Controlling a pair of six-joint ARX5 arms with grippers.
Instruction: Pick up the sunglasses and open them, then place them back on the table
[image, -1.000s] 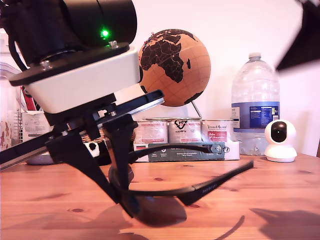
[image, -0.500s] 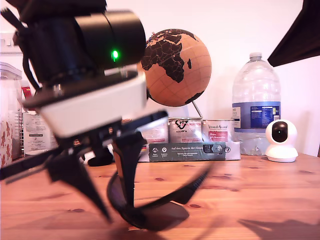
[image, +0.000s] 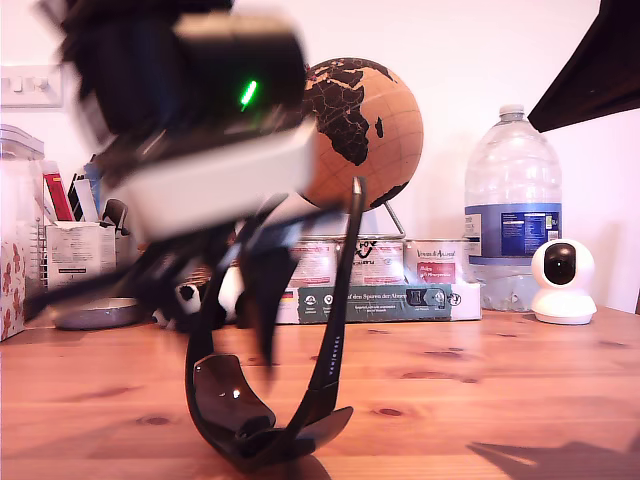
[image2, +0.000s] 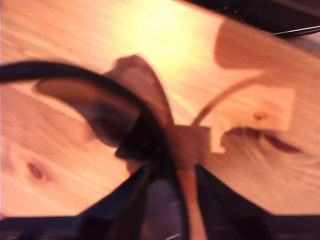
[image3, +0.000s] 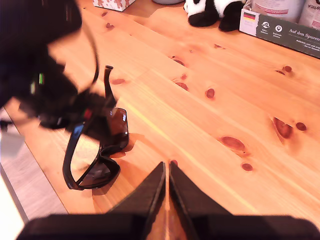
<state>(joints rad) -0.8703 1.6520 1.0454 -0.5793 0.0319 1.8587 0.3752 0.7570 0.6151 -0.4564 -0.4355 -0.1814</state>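
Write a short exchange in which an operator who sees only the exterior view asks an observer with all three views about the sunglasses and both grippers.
Operator: One arm leaves the exterior view's upper right. Is its gripper open?
Observer: No. My second gripper is shut and empty, above bare table.
Operator: Blur hides the hold. What has the sunglasses?
Observer: My first gripper is closed on them; the frame runs between its fingers.
Operator: How near the table's edge are they?
Observer: Close. The second wrist view shows them beside the edge, with floor beyond.
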